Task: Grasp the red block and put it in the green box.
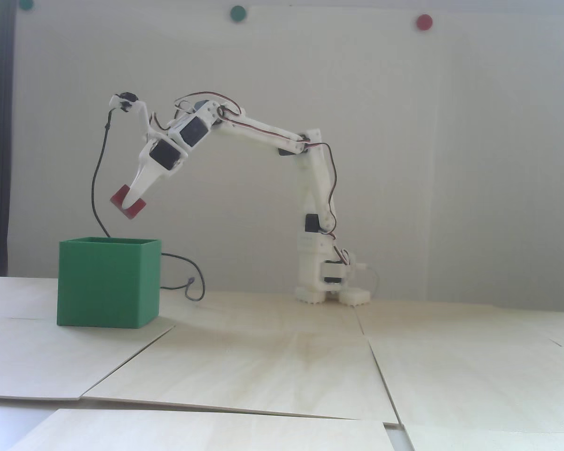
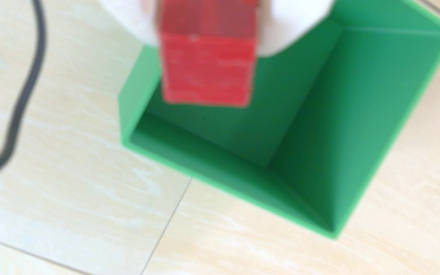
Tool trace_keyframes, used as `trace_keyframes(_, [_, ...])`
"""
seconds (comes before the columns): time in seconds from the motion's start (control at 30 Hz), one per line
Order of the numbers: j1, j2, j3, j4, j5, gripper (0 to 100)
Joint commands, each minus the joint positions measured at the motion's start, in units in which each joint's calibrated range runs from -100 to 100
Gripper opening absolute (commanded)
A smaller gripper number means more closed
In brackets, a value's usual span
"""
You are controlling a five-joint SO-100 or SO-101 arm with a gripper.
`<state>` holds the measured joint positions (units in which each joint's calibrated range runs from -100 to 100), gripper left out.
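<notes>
The red block [image 1: 128, 203] hangs in the air, tilted, clamped between the white fingers of my gripper [image 1: 132, 202], which is shut on it. It sits a short way above the open top of the green box [image 1: 108, 286], over the box's right part in the fixed view. In the wrist view the red block [image 2: 207, 66] fills the upper middle, blurred, with white fingers [image 2: 290, 29] on both sides. Below it lies the green box [image 2: 359, 127], and I look down into its empty inside.
A black cable [image 1: 96, 188] droops from the wrist camera behind the box and loops on the table; the cable [image 2: 20, 100] also runs down the left of the wrist view. The arm's base [image 1: 326, 291] stands at centre right. Pale wooden boards [image 1: 272, 366] with seams cover the table.
</notes>
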<state>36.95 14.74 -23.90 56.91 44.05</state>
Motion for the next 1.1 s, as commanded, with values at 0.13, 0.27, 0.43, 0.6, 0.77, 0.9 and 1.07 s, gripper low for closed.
trace_keyframes(0.13, [-4.0, 0.1, -17.9, 10.3, -0.2, 2])
trace_keyframes(0.27, [-4.7, 0.1, -17.8, 10.0, -0.2, 2])
trace_keyframes(0.43, [-5.5, 0.2, -17.8, 9.9, -0.1, 2])
trace_keyframes(0.6, [-6.8, 2.8, -18.3, 9.9, -0.2, 2])
trace_keyframes(0.77, [-6.8, 5.3, -18.4, 8.9, -0.2, 2])
trace_keyframes(0.9, [-6.7, 5.9, -18.4, 6.7, -0.2, 3])
trace_keyframes(1.07, [-6.3, 6.1, -18.4, 5.6, 0.0, 3])
